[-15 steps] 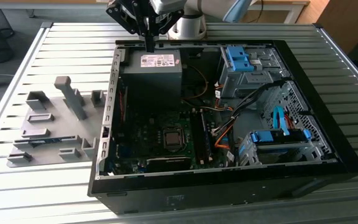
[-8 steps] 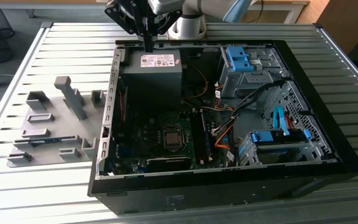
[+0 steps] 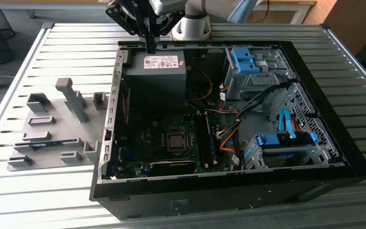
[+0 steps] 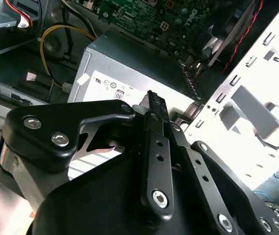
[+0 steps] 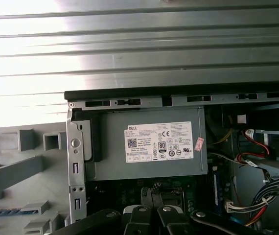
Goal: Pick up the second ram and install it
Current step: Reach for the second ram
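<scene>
Claw (image 3: 150, 49) hangs fingers-down just above the power supply (image 3: 157, 71), at the far end of the open computer case (image 3: 234, 196). Both wrist views show the fingers pressed together with nothing between them, so I log it as closed and empty.

I take the second ram (image 3: 46, 143) to be the thin blue-flecked strip standing on edge in the grey fixture (image 3: 55, 157) on the desk (image 3: 36, 200). It is well apart from the claw, beyond the case side wall (image 3: 113, 100), toward the exterior view's left. The strip is small, so this identification is tentative.

Risks, as I judge them:
- The fingertips sit very near the supply's top, so any drop from this spot would hit metal.
- The side wall stands between the claw and the fixture. A low sideways traverse would clip its rim.
- A tall post (image 3: 72, 100) and several blocks stand close around the stick. Fingers coming down off-line could land on plastic, or on the board's edge, and bend it.
- Fingers that are not spread before reaching the stick would press on it instead of straddling it.
- The stick is thin and held on edge. An off-centre grip could let it tilt, and it would then meet the memory slots (image 3: 206, 138) crooked and jam.
- Orange cables (image 3: 226, 139) lie just beside those slots and could snag a finger.
</scene>
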You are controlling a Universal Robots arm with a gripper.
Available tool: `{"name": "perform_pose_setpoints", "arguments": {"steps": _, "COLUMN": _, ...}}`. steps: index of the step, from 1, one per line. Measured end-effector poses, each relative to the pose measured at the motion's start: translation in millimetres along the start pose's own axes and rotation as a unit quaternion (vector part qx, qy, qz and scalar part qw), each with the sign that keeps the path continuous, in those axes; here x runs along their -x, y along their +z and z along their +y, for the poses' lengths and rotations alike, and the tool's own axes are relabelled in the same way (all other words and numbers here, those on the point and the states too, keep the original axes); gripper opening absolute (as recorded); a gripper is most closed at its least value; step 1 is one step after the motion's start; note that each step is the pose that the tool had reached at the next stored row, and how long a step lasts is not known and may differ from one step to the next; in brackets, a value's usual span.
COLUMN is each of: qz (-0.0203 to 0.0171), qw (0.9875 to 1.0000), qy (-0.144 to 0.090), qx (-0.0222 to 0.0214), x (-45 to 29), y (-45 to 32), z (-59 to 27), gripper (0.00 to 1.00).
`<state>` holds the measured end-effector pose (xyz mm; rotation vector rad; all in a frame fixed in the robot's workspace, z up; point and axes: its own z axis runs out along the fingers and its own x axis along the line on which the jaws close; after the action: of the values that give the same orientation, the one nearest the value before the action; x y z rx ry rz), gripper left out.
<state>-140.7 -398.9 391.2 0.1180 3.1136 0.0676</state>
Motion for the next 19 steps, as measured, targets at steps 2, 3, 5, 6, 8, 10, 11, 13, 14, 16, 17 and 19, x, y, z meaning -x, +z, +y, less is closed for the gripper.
{"name": "perform_pose_setpoints", "arguments": {"steps": 2, "qz": 0.0000, "qw": 1.0000, "qy": 0.000, "qx": 0.0000, "x": -0.5, "y": 0.1, "z": 0.0, "gripper": 0.11}}
{"name": "perform_pose_setpoints", "arguments": {"steps": 3, "qz": 0.0001, "qw": 1.0000, "qy": 0.000, "qx": 0.0000, "x": -0.7, "y": 0.1, "z": -0.1, "gripper": 0.11}}
{"name": "perform_pose_setpoints", "arguments": {"steps": 5, "qz": 0.0001, "qw": 1.0000, "qy": 0.000, "qx": 0.0000, "x": -1.2, "y": 0.2, "z": -0.1, "gripper": 0.11}}
{"name": "perform_pose_setpoints", "arguments": {"steps": 6, "qz": 0.0001, "qw": 1.0000, "qy": 0.000, "qx": 0.0000, "x": -1.5, "y": 0.3, "z": -0.1, "gripper": 0.11}}
{"name": "perform_pose_setpoints", "arguments": {"steps": 8, "qz": 0.0002, "qw": 1.0000, "qy": 0.000, "qx": 0.0000, "x": -2.0, "y": 0.4, "z": -0.2, "gripper": 0.11}}
{"name": "perform_pose_setpoints", "arguments": {"steps": 10, "qz": 0.0002, "qw": 1.0000, "qy": 0.000, "qx": 0.0000, "x": -2.4, "y": 0.5, "z": -0.2, "gripper": 0.11}}
{"name": "perform_pose_setpoints", "arguments": {"steps": 11, "qz": 0.0003, "qw": 1.0000, "qy": 0.000, "qx": 0.0000, "x": -2.7, "y": 0.5, "z": -0.2, "gripper": 0.11}}
{"name": "perform_pose_setpoints", "arguments": {"steps": 13, "qz": 0.0003, "qw": 1.0000, "qy": 0.000, "qx": 0.0000, "x": -3.2, "y": 0.6, "z": -0.3, "gripper": 0.11}}
{"name": "perform_pose_setpoints", "arguments": {"steps": 14, "qz": 0.0003, "qw": 1.0000, "qy": 0.000, "qx": 0.0000, "x": -3.5, "y": 0.6, "z": -0.3, "gripper": 0.11}}
{"name": "perform_pose_setpoints", "arguments": {"steps": 16, "qz": 0.0003, "qw": 1.0000, "qy": 0.000, "qx": 0.0000, "x": -4.1, "y": 0.7, "z": -0.3, "gripper": 0.11}}
{"name": "perform_pose_setpoints", "arguments": {"steps": 17, "qz": 0.0003, "qw": 1.0000, "qy": 0.000, "qx": 0.0000, "x": -4.4, "y": 0.8, "z": -0.4, "gripper": 0.11}}
{"name": "perform_pose_setpoints", "arguments": {"steps": 19, "qz": 0.0004, "qw": 1.0000, "qy": 0.000, "qx": -0.0001, "x": -4.8, "y": 0.8, "z": -0.4, "gripper": 0.11}}
